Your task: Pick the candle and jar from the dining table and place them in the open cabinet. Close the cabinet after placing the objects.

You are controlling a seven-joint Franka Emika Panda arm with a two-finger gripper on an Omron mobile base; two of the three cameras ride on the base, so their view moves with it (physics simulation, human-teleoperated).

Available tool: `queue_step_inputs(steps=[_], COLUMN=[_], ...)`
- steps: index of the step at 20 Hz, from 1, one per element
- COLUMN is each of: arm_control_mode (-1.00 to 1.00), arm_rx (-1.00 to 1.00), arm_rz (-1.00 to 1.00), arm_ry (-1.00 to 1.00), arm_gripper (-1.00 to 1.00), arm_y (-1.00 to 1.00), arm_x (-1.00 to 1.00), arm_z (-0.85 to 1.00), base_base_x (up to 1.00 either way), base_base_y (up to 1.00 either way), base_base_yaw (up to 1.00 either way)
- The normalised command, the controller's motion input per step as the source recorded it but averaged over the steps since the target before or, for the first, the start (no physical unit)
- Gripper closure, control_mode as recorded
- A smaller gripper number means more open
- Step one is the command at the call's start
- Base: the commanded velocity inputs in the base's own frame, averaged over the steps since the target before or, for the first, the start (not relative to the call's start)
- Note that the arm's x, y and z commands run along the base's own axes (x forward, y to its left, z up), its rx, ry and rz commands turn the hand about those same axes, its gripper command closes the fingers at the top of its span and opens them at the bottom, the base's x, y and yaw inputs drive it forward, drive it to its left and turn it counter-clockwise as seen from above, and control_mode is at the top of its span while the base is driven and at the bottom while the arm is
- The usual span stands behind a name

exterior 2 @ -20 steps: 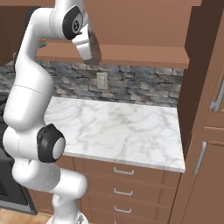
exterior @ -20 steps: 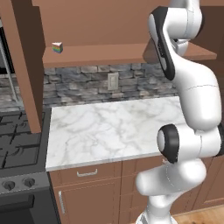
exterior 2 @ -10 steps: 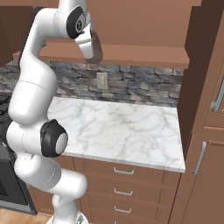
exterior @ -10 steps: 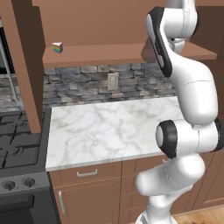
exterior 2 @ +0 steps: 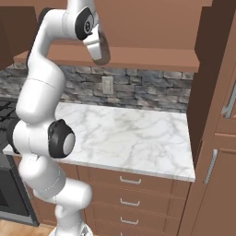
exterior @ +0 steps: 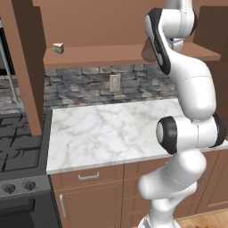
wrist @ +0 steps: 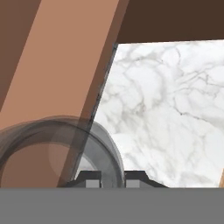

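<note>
I have the jar (wrist: 61, 151) right in front of the hand camera, a grey see-through cylinder seen from above, sitting low and left in that view between the two dark finger tips, so the jaws are closed tight on it. Through its glass I can make out the brown shelf (wrist: 65, 65) edge and the white marble table (wrist: 170, 109) far below. From the right base camera the gripper (exterior 2: 100, 51) hangs high, just in front of the long wooden shelf (exterior 2: 152, 57) under the upper cabinet, pointing down and slightly forward; I can't pick out the jar itself there. From the left base camera the arm (exterior: 187, 89) rises tall from the lower right and bends over at the shelf level. On the same shelf, far to the left, sits a small rainbow-striped wedge (exterior: 58, 48). Beneath is the grey stone backsplash (exterior: 89, 84) with a wall outlet (exterior: 115, 83), then the marble top, with a black stove (exterior: 20, 151) beside it on the left.
</note>
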Motion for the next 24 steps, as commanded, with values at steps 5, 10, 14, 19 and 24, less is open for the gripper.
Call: queue_step_inputs(steps=[5, 10, 14, 19, 24], arm_control_mode=[-1.0, -1.0, -1.0, -1.0, -1.0], arm_rx=[0.0, 0.0, 0.0, 0.0, 0.0], arm_rz=[0.0, 0.0, 0.0, 0.0, 0.0], arm_ry=[0.0, 0.0, -0.01, 0.0, 0.0], arm_gripper=[1.0, 1.0, 1.0, 1.0, 1.0], arm_y=[0.0, 0.0, 0.0, 0.0, 0.0], arm_x=[0.21, 0.19, 0.2, 0.2, 0.21], arm_z=[-0.02, -0.04, -0.05, -0.05, -0.01], base_base_x=[0.0, 0.0, 0.0, 0.0, 0.0], base_base_y=[0.0, 0.0, 0.0, 0.0, 0.0], base_base_yaw=[0.0, 0.0, 0.0, 0.0, 0.0])
